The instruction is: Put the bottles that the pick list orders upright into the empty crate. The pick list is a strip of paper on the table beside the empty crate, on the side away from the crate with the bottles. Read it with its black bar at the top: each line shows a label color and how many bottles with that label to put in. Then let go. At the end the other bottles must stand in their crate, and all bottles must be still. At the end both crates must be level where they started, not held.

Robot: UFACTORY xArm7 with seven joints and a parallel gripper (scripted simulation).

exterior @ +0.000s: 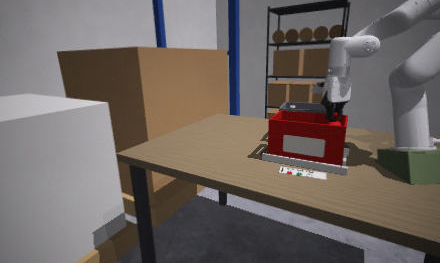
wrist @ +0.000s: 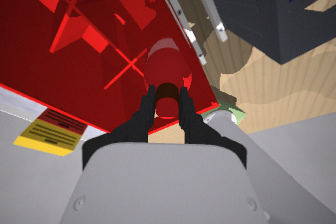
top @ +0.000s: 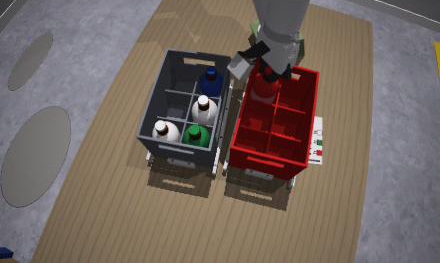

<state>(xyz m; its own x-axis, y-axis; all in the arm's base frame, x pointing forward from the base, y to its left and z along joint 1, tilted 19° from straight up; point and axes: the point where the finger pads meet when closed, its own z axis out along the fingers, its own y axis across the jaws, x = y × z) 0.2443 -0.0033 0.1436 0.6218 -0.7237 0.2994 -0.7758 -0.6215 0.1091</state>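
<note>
My gripper (top: 275,77) (exterior: 334,115) (wrist: 167,95) is shut on the neck of the red bottle (top: 265,89) (wrist: 168,70). The bottle is about upright inside the back left compartment of the red crate (top: 241,159) (exterior: 334,149) (wrist: 20,62); whether its base touches the floor is hidden. The other red compartments hold no bottle. The grey crate (top: 202,158) (exterior: 300,107) (wrist: 257,30) holds a blue bottle (top: 211,84), a white bottle (top: 204,112), another white bottle (top: 166,133) and a green bottle (top: 196,139). The pick list (top: 318,129) (exterior: 322,176) shows white, green and red patches; its counts are unreadable.
The two crates stand side by side on light trays, with a narrow gap between them. The green arm base (exterior: 425,167) stands on the wooden table (top: 140,222) (exterior: 200,142) behind the red crate. A large cardboard box (exterior: 180,87) stands beyond the table.
</note>
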